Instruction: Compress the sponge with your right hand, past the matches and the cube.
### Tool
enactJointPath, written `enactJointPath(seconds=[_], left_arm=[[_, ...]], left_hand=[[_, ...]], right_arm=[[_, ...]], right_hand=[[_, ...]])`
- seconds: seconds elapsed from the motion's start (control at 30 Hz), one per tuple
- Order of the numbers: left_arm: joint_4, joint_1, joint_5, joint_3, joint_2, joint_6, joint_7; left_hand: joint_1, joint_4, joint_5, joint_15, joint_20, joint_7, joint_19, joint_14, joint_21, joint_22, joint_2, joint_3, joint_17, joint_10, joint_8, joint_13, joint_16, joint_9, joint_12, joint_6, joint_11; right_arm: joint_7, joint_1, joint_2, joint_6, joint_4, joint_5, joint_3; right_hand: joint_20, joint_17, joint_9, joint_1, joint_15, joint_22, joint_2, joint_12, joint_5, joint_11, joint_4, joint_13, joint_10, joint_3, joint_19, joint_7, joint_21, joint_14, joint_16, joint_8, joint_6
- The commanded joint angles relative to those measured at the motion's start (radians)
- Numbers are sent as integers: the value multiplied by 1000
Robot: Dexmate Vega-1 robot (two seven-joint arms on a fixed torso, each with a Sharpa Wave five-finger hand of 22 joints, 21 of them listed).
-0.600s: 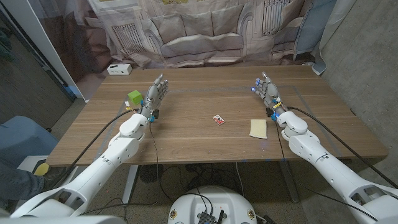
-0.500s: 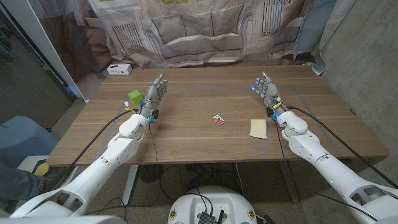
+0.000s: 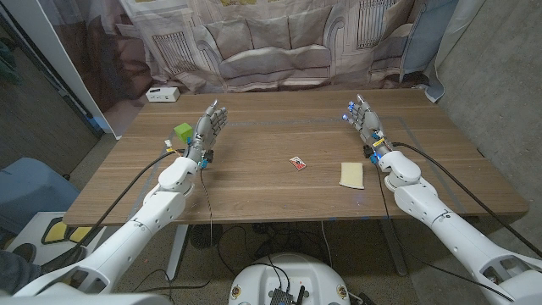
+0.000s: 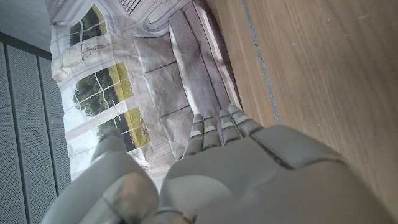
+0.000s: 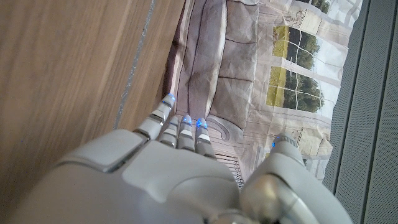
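— What's on the table (image 3: 254, 182)?
— A yellow sponge (image 3: 352, 174) near the right hand (image 3: 364, 124), a matchbox (image 3: 297, 163) in the middle, a green cube (image 3: 183, 132) just beside the left hand (image 3: 207, 131).
— And the hands?
— Both empty, fingers straight and apart, pointing toward the far edge. A white box (image 3: 161, 94) sits at the far left corner.

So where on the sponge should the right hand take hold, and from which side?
Probably from above, fingers closing across its two long side edges. The sponge lies flat on the table, just inboard of the right hand, which is open and apart from it.
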Motion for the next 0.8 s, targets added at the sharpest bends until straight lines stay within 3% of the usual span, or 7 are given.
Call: enactJointPath(seconds=[0.03, 0.27, 0.63, 0.8], left_arm=[[-31, 0, 10, -7, 20, 25, 20], [-32, -21, 12, 3, 29, 45, -3], [4, -32, 52, 24, -3, -36, -17], [-31, -19, 70, 22, 5, -35, 9]], left_hand=[[16, -6, 5, 4, 5, 1, 31, 34, 8, 2, 6, 8, 3, 32, 10, 4, 8, 2, 15, 30, -2], [22, -9, 4, 5, 12, 4, 60, 65, 13, 2, 8, 9, 3, 56, 12, 4, 12, 3, 20, 54, 0], [28, -13, 3, 2, 25, 3, 97, 102, 18, 2, 4, 8, 3, 89, 15, 5, 14, 3, 26, 87, -2], [30, -14, 2, 6, 28, 4, 102, 114, 18, 2, 1, 7, 3, 92, 13, 5, 16, 4, 26, 89, 0]], right_arm=[[3, -50, -43, 8, -74, 5, 23], [49, -63, -61, 31, -70, 30, 38], [127, -113, -99, 108, -78, 55, 72], [137, -142, -114, 112, -103, 74, 86]], right_hand=[[0, 2, 6, 13, 2, 1, 3, 8, 2, -1, -1, 4, 7, 6, 12, 0, 3, 7, 5, 7, 10], [-1, 2, 6, 16, -1, 1, 2, 9, 1, -2, -3, 4, 13, 7, 18, -2, 3, 13, 5, 6, 11], [-3, 2, 6, 21, -4, 1, 5, 9, 1, -3, -5, 4, 20, 9, 23, -3, 2, 19, 5, 7, 18], [-4, 2, 6, 23, -4, 1, 6, 9, 0, -2, -6, 4, 24, 10, 27, -3, 2, 23, 5, 7, 21]])
